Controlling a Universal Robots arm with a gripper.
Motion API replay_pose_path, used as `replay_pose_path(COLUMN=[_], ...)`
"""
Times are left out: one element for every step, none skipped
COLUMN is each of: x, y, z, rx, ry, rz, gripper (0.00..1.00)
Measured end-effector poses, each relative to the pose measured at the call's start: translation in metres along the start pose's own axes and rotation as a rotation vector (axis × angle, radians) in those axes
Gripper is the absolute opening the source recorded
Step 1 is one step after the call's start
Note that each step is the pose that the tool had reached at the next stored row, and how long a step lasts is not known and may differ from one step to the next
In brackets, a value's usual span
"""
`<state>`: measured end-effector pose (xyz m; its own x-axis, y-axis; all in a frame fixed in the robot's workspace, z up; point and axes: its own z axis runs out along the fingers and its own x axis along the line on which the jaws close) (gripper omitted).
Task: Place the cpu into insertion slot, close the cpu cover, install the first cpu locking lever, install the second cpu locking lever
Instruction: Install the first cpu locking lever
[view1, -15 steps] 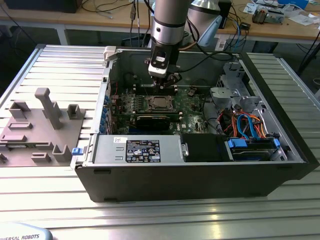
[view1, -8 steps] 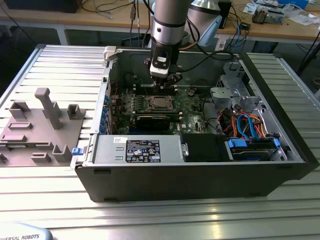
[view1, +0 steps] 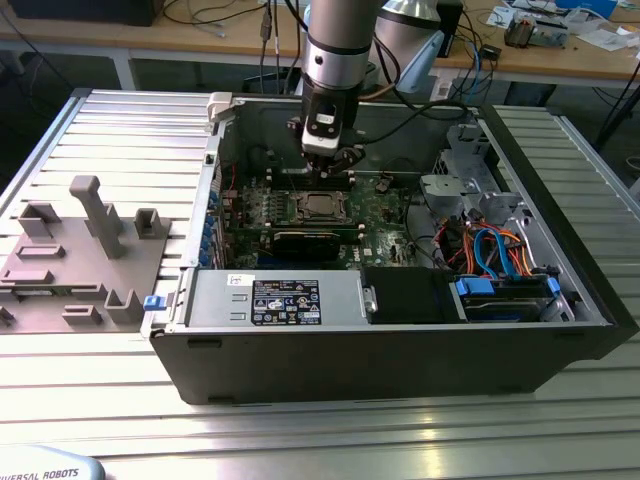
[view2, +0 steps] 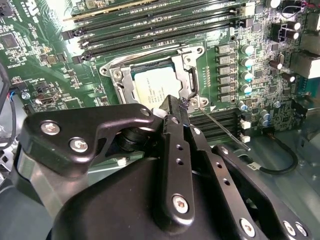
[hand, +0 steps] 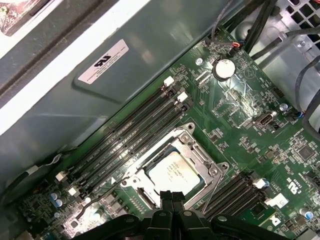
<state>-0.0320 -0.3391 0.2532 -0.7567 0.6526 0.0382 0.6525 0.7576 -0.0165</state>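
From the exterior view's left: on the table, a grey fixture plate (view1: 60, 270), well apart from the work. Next, the open computer case (view1: 400, 350), with the green motherboard (view1: 390, 215) flat on its floor. Near the board's middle, the insertion slot (view1: 298, 206), with the cpu (view2: 157, 89) already seated in it and the cpu cover (view2: 191, 82) (a thin silver frame) folded down flat around the chip's top, by the look of it.

Over the slot's far edge, the gripper (view1: 331, 168): clenched, fingertips (hand: 167, 199) pressed together, nothing visible between them. In both wrist views, points down at the slot's rim, tips just beside one corner of the cover, chip just beyond them.

From that corner, a thin wire locking lever (view2: 225, 130), seemingly unlatched, long axis slanting away from the tips across the black memory slots (view2: 227, 116).

Further toward the case's edge at the exterior view's right, blue and orange cables (view1: 495, 250), well apart.
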Motion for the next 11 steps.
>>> replay_pose_path(x=[0.0000, 0.0000, 0.0000, 0.0000, 0.0000, 0.0000, 0.0000, 0.0000, 0.0000, 0.0000, 0.0000], y=[0.0000, 0.0000, 0.0000, 0.0000, 0.0000, 0.0000, 0.0000, 0.0000, 0.0000, 0.0000, 0.0000], z=[0.0000, 0.0000, 0.0000, 0.0000, 0.0000, 0.0000, 0.0000, 0.0000, 0.0000, 0.0000, 0.0000], rx=[0.0000, 0.0002, 0.0002, 0.0005, 0.0006, 0.0008, 0.0009, 0.0010, 0.0010, 0.0012, 0.0013], ry=[0.0000, -0.0001, -0.0001, -0.0002, -0.0003, -0.0003, -0.0004, -0.0005, -0.0005, -0.0005, -0.0006], rz=[-0.003, -0.005, -0.007, -0.013, -0.017, -0.020, -0.023, -0.027, -0.029, -0.032, -0.035], gripper=[0.11, 0.11, 0.11, 0.11, 0.11, 0.11, 0.11, 0.11, 0.11, 0.11, 0.11])
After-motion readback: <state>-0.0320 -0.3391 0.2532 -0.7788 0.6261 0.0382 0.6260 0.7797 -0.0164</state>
